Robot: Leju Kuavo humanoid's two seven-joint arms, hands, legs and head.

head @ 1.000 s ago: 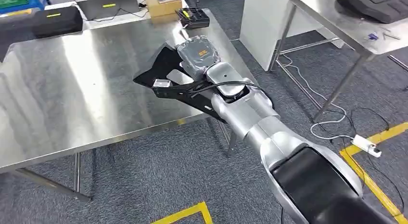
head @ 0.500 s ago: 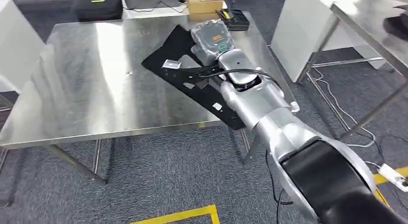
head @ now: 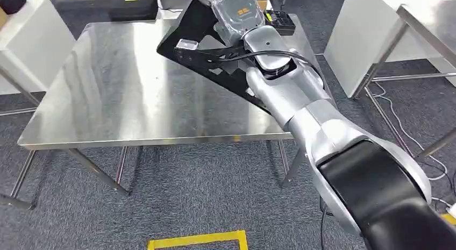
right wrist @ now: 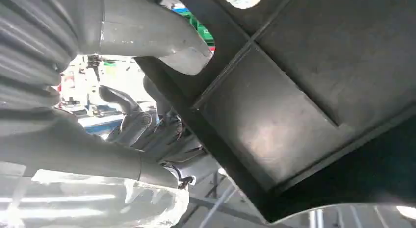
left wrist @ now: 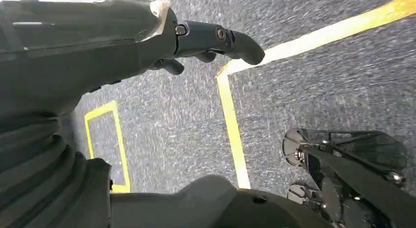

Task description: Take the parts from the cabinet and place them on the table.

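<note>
**Right hand holding black panel over the table**

Right arm (head: 301, 110) reaches forward across the steel table (head: 107, 94), forearm stretched out and wrist near the far edge. Right hand (head: 236, 16), under a clear plastic cover with an orange mark, grasps one flat black panel (head: 196, 32). The panel is tilted, its pointed end raised toward the far side; the lower edge runs under the forearm. Can't tell whether that edge touches the tabletop. A black cable loops over the wrist. The right wrist view has the grey thumb (right wrist: 162, 37) pressed on the panel's ribbed underside (right wrist: 294, 105), darker fingers curled beneath.

Left hand (left wrist: 206, 39) hangs over grey carpet (left wrist: 171, 135) with yellow tape lines (left wrist: 233, 125). Fingers extended, nothing in them: released.

Around:
- One black case (head: 126, 5) at the table's far left edge.
- One small black box with yellow marks (head: 279, 21) at the far right corner, just beside the hand.
- One white cabinet (head: 32, 43) left of the table.
- One more steel table (head: 430, 24) to the right, white cables (head: 395, 121) on the floor under it.
- Yellow tape corner (head: 199, 240) on the near floor.
</note>
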